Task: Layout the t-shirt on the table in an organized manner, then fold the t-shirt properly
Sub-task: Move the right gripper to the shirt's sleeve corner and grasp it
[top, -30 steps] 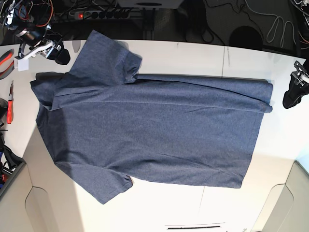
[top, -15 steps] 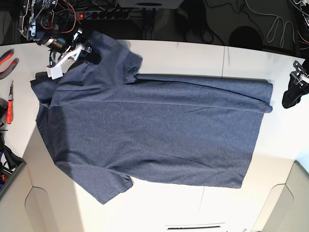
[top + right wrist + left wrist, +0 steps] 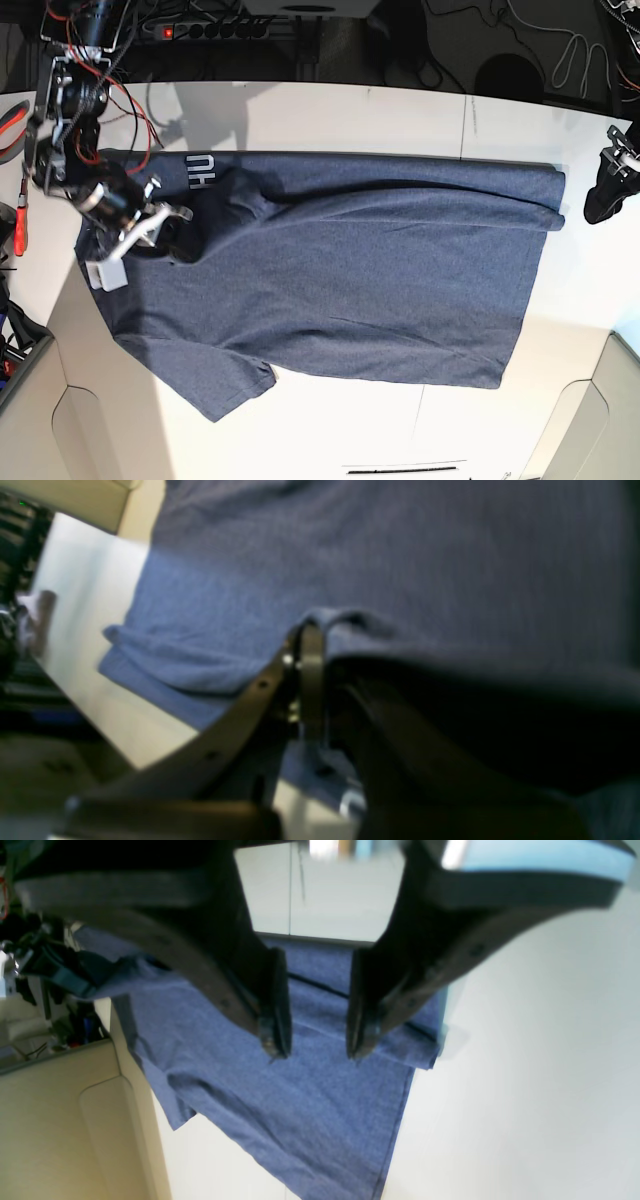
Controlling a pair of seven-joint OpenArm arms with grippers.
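Note:
The dark navy t-shirt (image 3: 350,260) lies spread across the white table (image 3: 400,110), hem at the right. Its far sleeve is folded over onto the body, showing white lettering (image 3: 200,170) on the turned side. My right gripper (image 3: 178,222) hovers over the shoulder area, shut on a fold of shirt fabric. The right wrist view shows the cloth (image 3: 400,555) draped over the pinched jaws (image 3: 320,645). My left gripper (image 3: 603,200) hangs open off the shirt, past the hem at the right edge. In its own view the fingers (image 3: 272,1030) are spread above the cloth (image 3: 280,1100) with nothing between them.
Red-handled tools (image 3: 18,225) lie at the table's left edge. A power strip and cables (image 3: 210,28) run along the back. Beige rounded cut-outs (image 3: 90,430) flank the front corners, and a thin dark seam line (image 3: 405,468) sits near the front edge.
My right gripper went from beside the far-left sleeve onto it, closed, and carried it toward the near side over the body, exposing the lettering. The left arm stayed still.

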